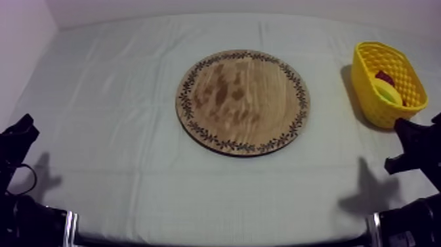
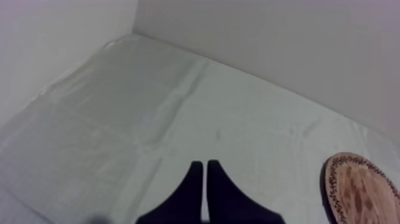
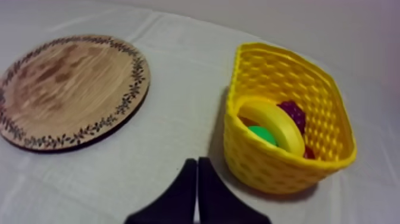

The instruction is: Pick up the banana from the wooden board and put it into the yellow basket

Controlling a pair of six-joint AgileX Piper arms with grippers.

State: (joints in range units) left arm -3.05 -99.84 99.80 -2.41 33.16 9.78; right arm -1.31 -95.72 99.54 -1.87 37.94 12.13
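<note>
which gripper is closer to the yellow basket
Right. The right gripper rests just short of the basket. The left gripper is at the opposite side of the table, with the wooden board between it and the basket.

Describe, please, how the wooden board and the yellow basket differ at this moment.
The wooden board is flat, round and brown; the yellow basket is deep with lattice walls. The board lies bare, while the basket holds the banana, grapes and a green fruit. The board sits mid-table, the basket at my right. Both rest on the cloth.
</note>
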